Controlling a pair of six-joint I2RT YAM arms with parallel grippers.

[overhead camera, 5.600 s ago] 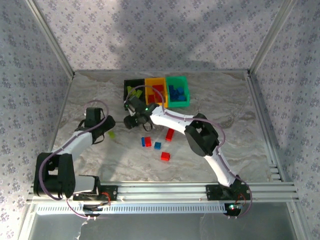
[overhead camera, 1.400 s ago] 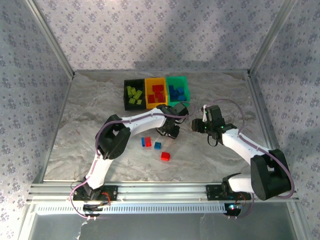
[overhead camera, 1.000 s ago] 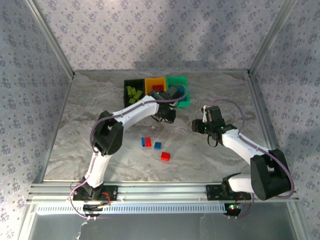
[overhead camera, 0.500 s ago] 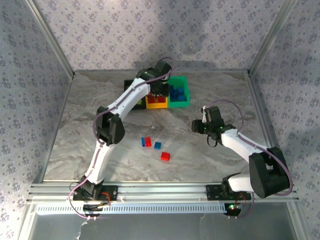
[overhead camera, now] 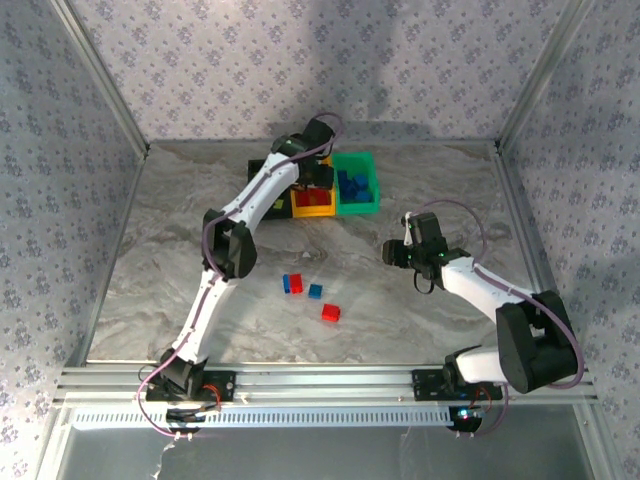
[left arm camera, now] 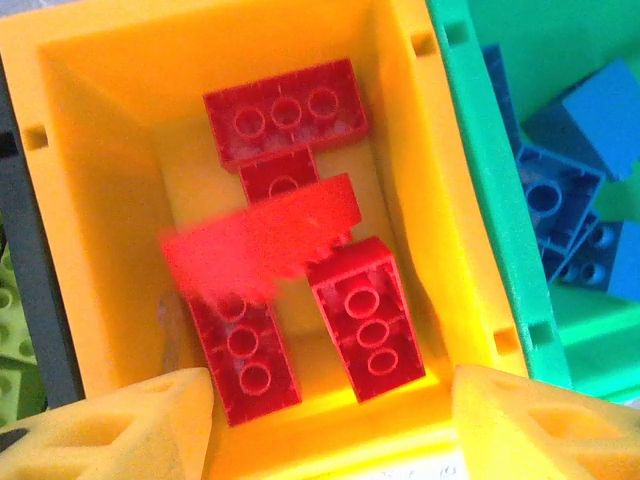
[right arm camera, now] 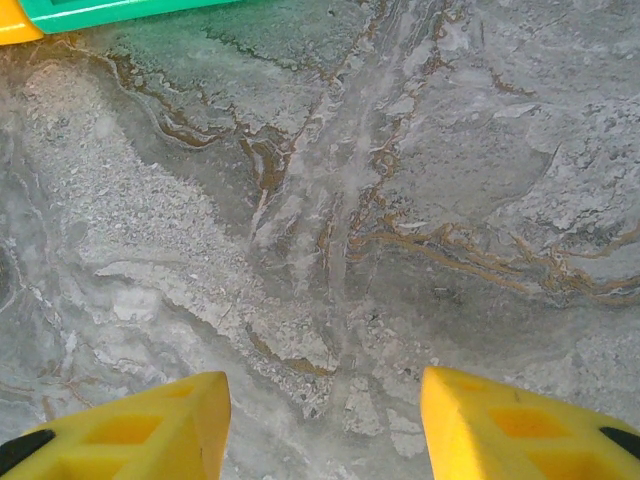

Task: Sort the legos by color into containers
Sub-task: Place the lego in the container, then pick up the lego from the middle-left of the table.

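Blurred red lego (left arm camera: 262, 240) lies crosswise under the parted left gripper (left arm camera: 330, 400); right gripper (right arm camera: 325, 400) parted too.

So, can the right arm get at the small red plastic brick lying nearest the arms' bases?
Probably yes: the red plastic brick lies alone on bare tabletop, and the right gripper hangs open nearby with nothing between.

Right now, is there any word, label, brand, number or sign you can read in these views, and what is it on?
No text is legible.
Faint dark marks on a pale strip at the near edge of the yellow-orange plastic bin, left wrist view: too small and cut off to read.
Studs of the red studded plastic bricks: too blurred to show any brand.
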